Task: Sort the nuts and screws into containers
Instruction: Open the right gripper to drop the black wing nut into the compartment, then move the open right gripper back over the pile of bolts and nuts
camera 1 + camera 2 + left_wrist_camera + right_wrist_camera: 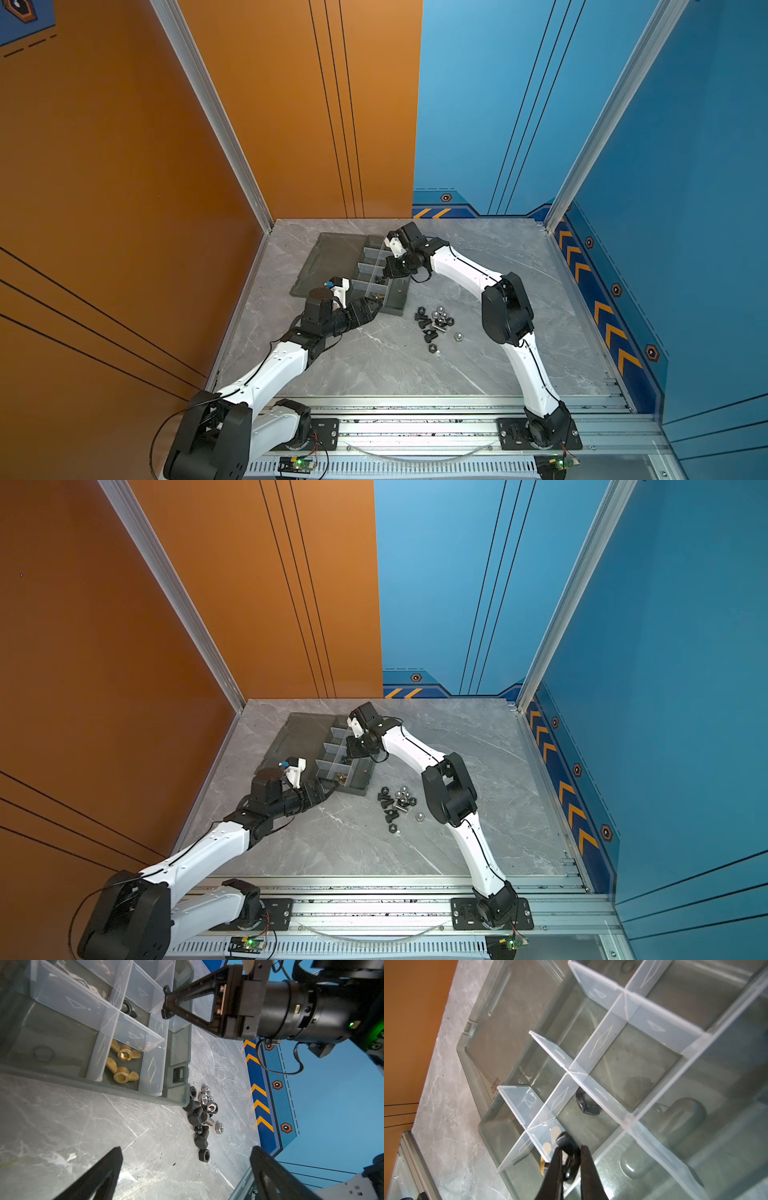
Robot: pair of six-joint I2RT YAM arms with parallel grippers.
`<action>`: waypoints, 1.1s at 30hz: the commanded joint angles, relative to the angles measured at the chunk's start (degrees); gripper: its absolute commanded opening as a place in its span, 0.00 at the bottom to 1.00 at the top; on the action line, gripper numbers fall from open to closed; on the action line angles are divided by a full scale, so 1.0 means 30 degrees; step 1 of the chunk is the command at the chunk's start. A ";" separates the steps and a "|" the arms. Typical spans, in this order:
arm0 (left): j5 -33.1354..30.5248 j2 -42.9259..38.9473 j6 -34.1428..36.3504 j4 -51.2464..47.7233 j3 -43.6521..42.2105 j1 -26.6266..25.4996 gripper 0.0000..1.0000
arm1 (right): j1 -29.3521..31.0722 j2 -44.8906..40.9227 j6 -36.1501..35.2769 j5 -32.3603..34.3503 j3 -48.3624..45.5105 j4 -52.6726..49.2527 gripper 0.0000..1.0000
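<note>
The dark grey organizer tray (401, 291) with translucent dividers (602, 1043) lies at the back left of the table. My right gripper (572, 1150) hangs over its containers, shut on a black nut (568, 1140). One black nut (585, 1105) lies in a cell, and two brass winged nuts (124, 1055) lie in the cell at the tray's near end. Loose screws and nuts (434, 324) form a pile on the table right of the tray, in both top views (397, 808). My left gripper (186, 1148) stands open and empty by the tray's near corner (374, 309).
The tray's flat grey lid (328, 262) lies open to the left of the cells. A single silver nut (459, 336) sits a little apart from the pile. Walls enclose the marble table (374, 365) on three sides; a metal rail (415, 428) runs along the front.
</note>
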 commanded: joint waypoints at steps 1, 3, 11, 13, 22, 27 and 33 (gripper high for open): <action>0.0426 -0.0242 -0.0083 0.0366 -0.0292 0.0192 0.98 | 0.0144 0.0240 0.0050 0.0131 0.0702 -0.0346 0.00; 0.0384 -0.0240 -0.0108 0.0416 -0.0335 0.0205 0.98 | 0.0201 0.0379 -0.0052 0.0388 0.0702 -0.0503 0.01; 0.0382 -0.0183 -0.0179 0.0475 -0.0357 0.0190 0.98 | 0.0220 -0.0004 -0.0511 0.1550 0.0594 -0.1194 0.34; 0.0415 -0.0186 -0.0198 0.0491 -0.0336 0.0188 0.98 | 0.0156 -0.0335 -0.0595 0.1552 0.0422 -0.1220 0.38; 0.0276 -0.0191 -0.0201 0.0764 -0.0357 0.0156 0.98 | -0.0114 -0.4563 -0.1522 0.1527 -0.3687 -0.0853 0.44; -0.0288 -0.0354 -0.0367 0.1229 -0.0509 0.0057 0.98 | -0.0624 -0.8435 -0.1478 0.1629 -0.8518 -0.0812 0.45; -0.0457 -0.0089 -0.0315 0.1240 -0.0342 -0.0155 0.98 | -0.1796 -1.2073 -0.0573 0.1439 -1.3466 -0.1158 0.46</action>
